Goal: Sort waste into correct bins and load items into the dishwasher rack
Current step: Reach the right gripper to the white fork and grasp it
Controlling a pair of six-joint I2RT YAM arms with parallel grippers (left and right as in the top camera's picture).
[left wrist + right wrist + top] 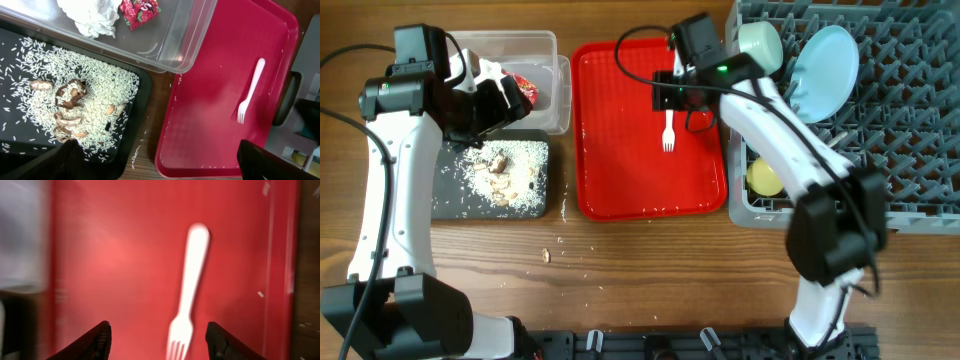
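Counter (640, 285): brown wood planks, with pale crumbs (546, 255) scattered near the front and a dark rail (650, 345) along the near edge. No room shows beyond the counter.

Red tray (610, 150): centre of counter, flat, dotted with rice grains. The white fork (669, 130) lies on its right half, tines toward the near edge.

Clear tub (548, 55): far left, just beside the red tray. It holds the red wrapper (139, 10) and the crumpled tissue (92, 17).

Black tray (445, 195): in front of the tub. It carries white rice (95, 75) with brown food scraps (70, 95) among it.

Grey rack (920, 130): right of the red tray. The light blue plate (825, 70) stands tilted among its pegs, a pale bowl (760, 45) sits at the far left corner and the yellow cup (765, 180) near the front left.

Left gripper (165, 165): over the tub and black tray, fingers spread wide, nothing held.

Right gripper (159, 342): above the red tray, fingers wide apart and empty. The fork's tines show between them in the blurred wrist view.
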